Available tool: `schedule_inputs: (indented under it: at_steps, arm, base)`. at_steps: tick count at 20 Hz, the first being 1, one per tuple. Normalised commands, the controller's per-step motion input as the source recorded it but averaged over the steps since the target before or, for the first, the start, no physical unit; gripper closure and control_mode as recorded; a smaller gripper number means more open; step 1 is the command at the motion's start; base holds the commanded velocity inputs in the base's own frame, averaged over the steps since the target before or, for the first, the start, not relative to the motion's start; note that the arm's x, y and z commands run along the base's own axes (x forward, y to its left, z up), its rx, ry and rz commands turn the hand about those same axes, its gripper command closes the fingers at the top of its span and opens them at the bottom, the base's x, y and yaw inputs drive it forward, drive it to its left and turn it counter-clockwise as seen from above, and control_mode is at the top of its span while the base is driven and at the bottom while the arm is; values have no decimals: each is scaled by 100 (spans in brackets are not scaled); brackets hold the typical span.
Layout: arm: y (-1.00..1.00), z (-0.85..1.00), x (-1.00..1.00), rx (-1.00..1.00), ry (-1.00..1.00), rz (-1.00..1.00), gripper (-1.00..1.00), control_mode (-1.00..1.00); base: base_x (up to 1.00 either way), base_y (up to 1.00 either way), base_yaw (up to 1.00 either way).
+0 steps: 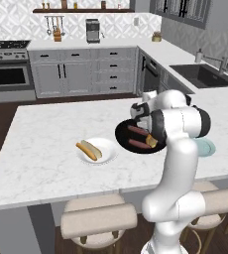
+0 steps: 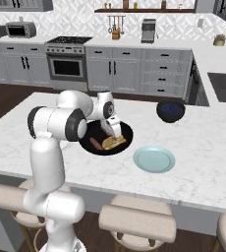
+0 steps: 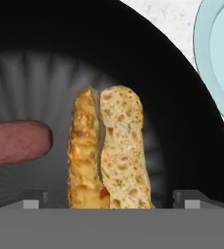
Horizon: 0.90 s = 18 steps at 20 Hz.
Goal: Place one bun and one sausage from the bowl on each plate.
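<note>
While the gripper (image 3: pixel 111 204) straddles the bun (image 3: pixel 108 148) in the bowl (image 3: pixel 182 112), fingers spread and unclenched, an off-centre squeeze could tip it against the sausage (image 3: pixel 16 142).

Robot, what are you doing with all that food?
The robot is sorting hot dog parts onto plates. Its gripper is down over the black bowl, with a bun between its fingers; whether it grips the bun yet is unclear. At least one sausage also lies in the bowl. The white plate already has a bun on it. The blue-green plate is bare.
</note>
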Motion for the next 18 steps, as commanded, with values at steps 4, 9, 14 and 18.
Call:
schedule_inputs:
  at_steps: [4,9,14,18]
  arm:
    - [-11,-32,20,0,1,-6,-100,-100]
    - [-1,-28,21,0,0,-3,-100,-100]
    - [0,-25,3,1,2,-1,-100,-100]
    - [0,-34,-4,1,1,0,100,-100]
  base:
    - [0,0,0]
    - [0,0,0]
    - [0,0,0]
    - [0,0,0]
